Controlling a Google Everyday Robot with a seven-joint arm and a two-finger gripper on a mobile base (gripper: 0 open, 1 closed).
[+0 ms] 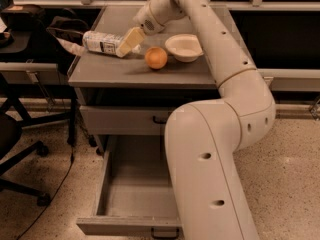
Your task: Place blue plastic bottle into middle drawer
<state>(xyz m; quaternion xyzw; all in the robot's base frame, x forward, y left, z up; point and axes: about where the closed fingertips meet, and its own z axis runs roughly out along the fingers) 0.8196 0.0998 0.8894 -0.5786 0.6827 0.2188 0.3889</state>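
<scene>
The blue plastic bottle (101, 41) lies on its side at the back left of the grey cabinet top (115, 71), with its white-and-dark label facing me. My gripper (128, 41) reaches down from the back and sits at the bottle's right end, overlapping it. The middle drawer (135, 194) is pulled out wide open at the bottom of the cabinet, and its tray holds nothing. Its black handle (165, 232) shows at the front edge. My arm's large elbow covers the drawer's right side.
An orange (156, 57) and a white bowl (183, 47) sit on the cabinet top just right of the gripper. A shut grey drawer front (120, 120) is above the open drawer. An office chair (20, 149) and a desk with dark bags (30, 21) stand to the left.
</scene>
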